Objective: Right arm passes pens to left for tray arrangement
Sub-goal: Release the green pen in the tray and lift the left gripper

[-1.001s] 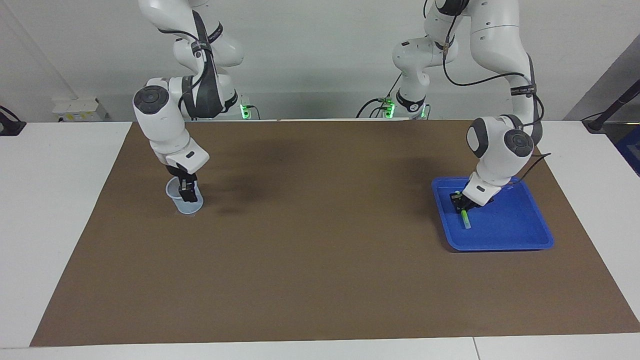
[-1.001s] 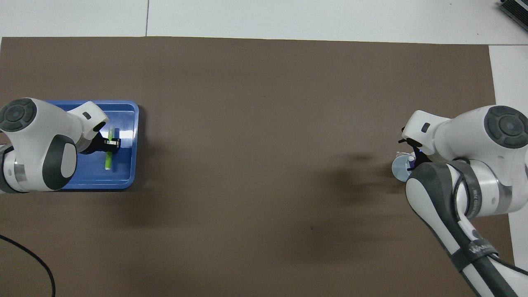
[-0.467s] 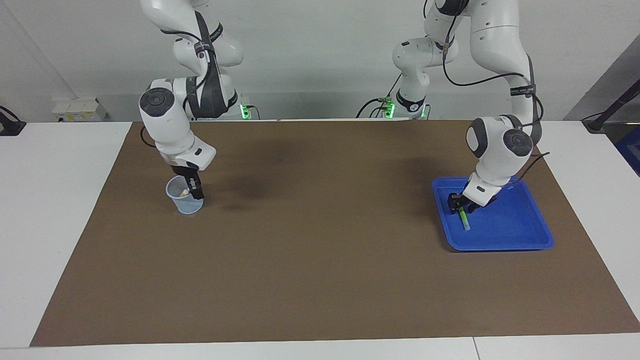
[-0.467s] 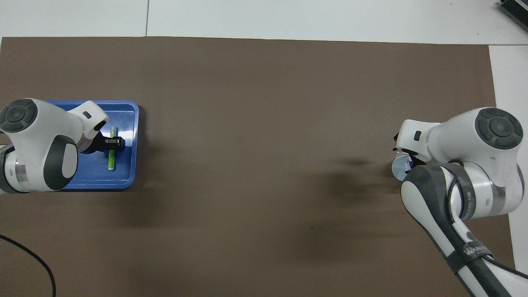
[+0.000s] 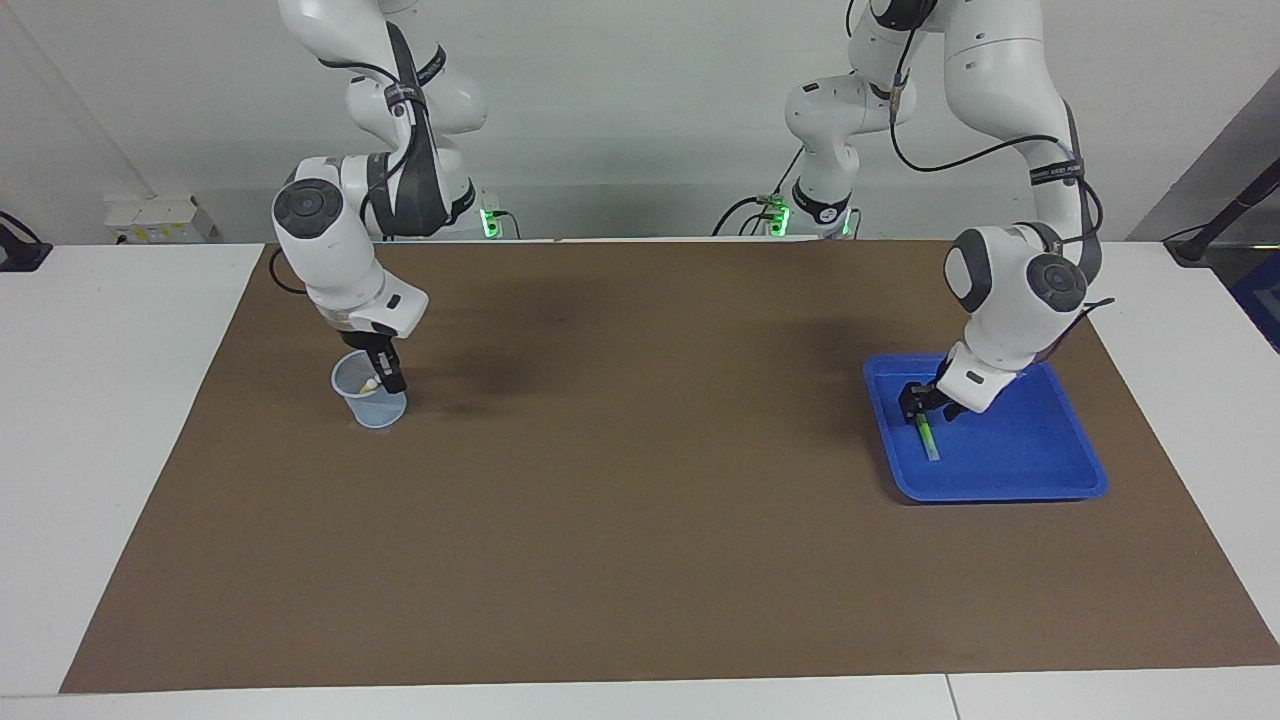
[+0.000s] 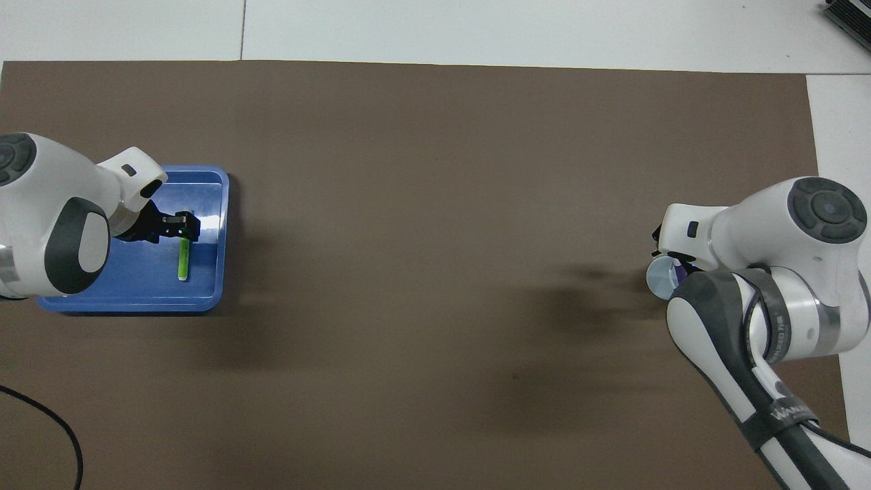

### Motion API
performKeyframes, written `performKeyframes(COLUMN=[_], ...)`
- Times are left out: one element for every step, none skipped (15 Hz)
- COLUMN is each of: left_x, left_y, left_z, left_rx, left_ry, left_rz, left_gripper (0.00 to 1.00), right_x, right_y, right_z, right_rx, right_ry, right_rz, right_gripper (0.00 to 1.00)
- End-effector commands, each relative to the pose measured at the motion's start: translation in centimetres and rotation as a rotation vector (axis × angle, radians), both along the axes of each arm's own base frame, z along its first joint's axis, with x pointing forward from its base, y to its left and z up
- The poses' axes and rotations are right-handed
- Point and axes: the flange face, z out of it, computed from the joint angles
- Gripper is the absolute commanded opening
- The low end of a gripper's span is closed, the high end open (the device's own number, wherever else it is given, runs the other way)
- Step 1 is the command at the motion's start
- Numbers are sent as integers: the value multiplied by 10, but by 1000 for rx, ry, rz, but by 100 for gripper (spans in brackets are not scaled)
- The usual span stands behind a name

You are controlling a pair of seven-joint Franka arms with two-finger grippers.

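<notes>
Surface: brown mat on white table, arms at either end.
Tray (image 5: 1040, 470): green pen (image 5: 928, 437) lies inside, just below the left fingers (image 5: 915, 398), which are released above it.
Cup (image 5: 368, 392): right fingers (image 5: 388, 377) dip at its rim; grip cannot be told; yellow and purple pens inside.
Progress: one of three placed.

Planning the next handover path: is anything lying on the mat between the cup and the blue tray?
No. Between the cup and the tray there is only bare brown mat; the facing and overhead views both show it.
</notes>
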Motion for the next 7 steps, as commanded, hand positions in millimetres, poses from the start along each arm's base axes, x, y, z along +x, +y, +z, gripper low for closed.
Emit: performKeyframes(left_x=[7,8,9,8,8,8,8], left_y=[-1,0,0,0,-1,-3,-7], left_z=[33,42,54,64,77,84,95], left_rx=[-16,-35,-55,-64,-62,-58,-55], left_ry=[42,55,62,74,77,85,84], left_rz=[21,40,56,68,91,129,168], left_gripper=[79,79,79,79,79,78,78], right_x=[-6,-6,-6,-6,-6,-6,-5], right_y=[-8,-9,-9,-10,-12,-11,-11], right_z=[5,5,5,5,5,5,5], right_rx=[-24,-34,-41,-43,-43,-43,-42], right_ry=[6,6,6,6,5,3,-1], right_rz=[26,34,45,47,44,46,45], right_gripper=[69,69,69,69,68,66,65])
